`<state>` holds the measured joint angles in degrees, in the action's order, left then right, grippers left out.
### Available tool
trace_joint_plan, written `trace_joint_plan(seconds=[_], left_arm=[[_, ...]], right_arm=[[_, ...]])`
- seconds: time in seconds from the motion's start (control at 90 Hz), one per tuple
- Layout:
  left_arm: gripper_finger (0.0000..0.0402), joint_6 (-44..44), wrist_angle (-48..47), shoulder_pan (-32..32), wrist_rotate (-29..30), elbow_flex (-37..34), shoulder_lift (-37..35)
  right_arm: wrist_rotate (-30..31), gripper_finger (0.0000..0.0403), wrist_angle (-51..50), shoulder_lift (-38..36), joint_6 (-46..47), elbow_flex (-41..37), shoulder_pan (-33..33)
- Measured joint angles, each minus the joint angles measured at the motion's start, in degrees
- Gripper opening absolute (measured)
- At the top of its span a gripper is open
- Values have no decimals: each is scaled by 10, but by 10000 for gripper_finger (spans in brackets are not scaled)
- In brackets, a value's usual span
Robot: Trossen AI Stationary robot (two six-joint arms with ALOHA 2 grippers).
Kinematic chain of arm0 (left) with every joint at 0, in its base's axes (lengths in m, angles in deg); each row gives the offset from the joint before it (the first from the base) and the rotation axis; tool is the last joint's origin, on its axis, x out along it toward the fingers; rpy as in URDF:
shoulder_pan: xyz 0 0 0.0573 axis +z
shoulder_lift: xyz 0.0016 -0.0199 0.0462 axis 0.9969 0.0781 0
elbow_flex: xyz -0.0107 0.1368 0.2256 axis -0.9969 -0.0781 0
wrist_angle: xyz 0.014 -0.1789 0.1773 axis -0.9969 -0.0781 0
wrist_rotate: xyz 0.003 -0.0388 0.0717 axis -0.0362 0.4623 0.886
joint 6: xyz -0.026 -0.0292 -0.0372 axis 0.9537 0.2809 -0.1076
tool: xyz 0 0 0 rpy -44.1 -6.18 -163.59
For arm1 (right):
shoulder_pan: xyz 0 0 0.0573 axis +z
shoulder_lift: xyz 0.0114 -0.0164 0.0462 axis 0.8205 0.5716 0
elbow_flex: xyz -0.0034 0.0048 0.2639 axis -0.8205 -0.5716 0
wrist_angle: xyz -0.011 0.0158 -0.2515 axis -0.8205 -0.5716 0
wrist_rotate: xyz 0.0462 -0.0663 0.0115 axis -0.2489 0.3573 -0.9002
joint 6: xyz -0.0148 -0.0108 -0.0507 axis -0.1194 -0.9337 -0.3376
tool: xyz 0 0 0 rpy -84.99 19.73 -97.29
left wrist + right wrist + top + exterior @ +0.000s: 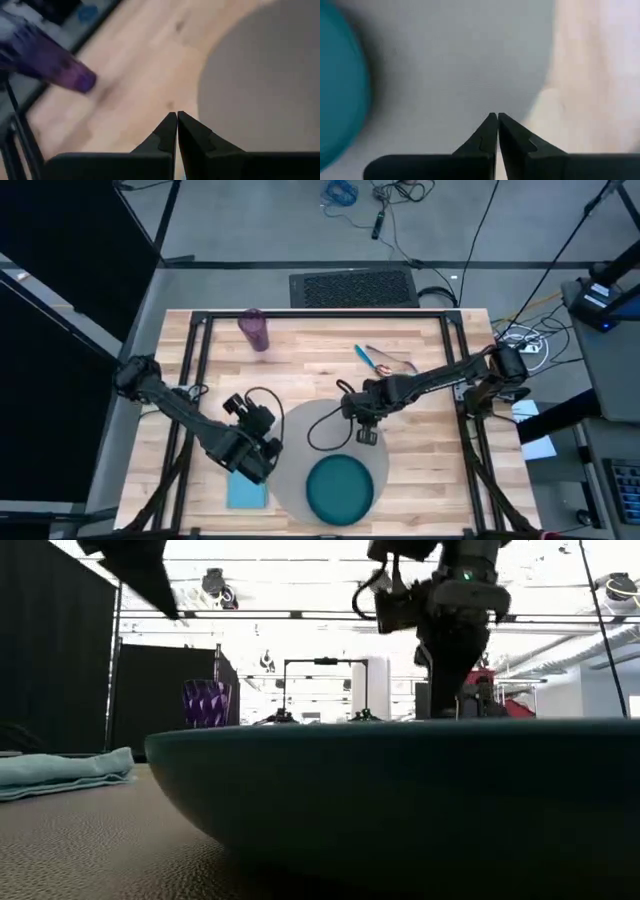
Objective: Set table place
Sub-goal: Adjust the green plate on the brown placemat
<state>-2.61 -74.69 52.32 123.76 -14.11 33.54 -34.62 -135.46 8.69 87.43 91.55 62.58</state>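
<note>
Overhead, we see the round teal plate [340,488] empty on the grey-beige mat [300,430]; wrist views show both grippers' fingers [167,131] [488,131] pressed together, holding nothing.

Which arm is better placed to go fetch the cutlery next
Right, probably. The right pincer hangs shut and empty over the mat, on the same side as the cutlery. The left pincer, also shut, sits by the napkin, farther off.

On the counter [420,470], the plate [340,488] sits on the mat [300,425] just before the right pincer [366,436], the napkin [246,493] lies just before the left pincer [262,448], and the cup [253,329] and cutlery [372,359] lie well behind both.
</note>
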Motion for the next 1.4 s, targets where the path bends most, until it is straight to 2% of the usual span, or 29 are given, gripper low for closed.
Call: trace_joint_plan(seconds=[0.133,0.244,0.422,0.511,0.611,0.778,0.833,0.889,0.956,1.189,1.256,1.4], left_arm=[[0,-46,2,6,28,0,-24],[0,-75,3,5,49,0,-53],[0,-118,21,0,75,-11,-100],[0,-150,88,-9,75,-51,-133],[0,-227,236,-10,1,-116,-172],[0,-381,604,13,-206,-230,-197],[0,-391,697,21,-233,-255,-188],[0,-389,749,31,-232,-267,-170],[0,-389,750,44,-230,-268,-145],[0,-389,808,73,-223,-264,-86],[0,-389,811,82,-219,-261,-83],[0,-389,814,102,-197,-260,-83]], right_arm=[[3,0,-39,-42,53,-9,14],[3,0,-27,-94,124,-41,47],[23,0,80,-147,239,-96,126],[34,0,133,-145,274,-109,168],[49,0,157,-138,295,-111,200],[91,0,147,-142,301,-111,221],[109,0,146,-144,300,-111,227],[136,0,141,-144,298,-111,237],[188,0,118,-144,306,-111,254],[467,0,-2,-144,431,-111,347],[496,0,-14,-144,443,-111,360],[494,0,-5,-144,414,-111,361]])
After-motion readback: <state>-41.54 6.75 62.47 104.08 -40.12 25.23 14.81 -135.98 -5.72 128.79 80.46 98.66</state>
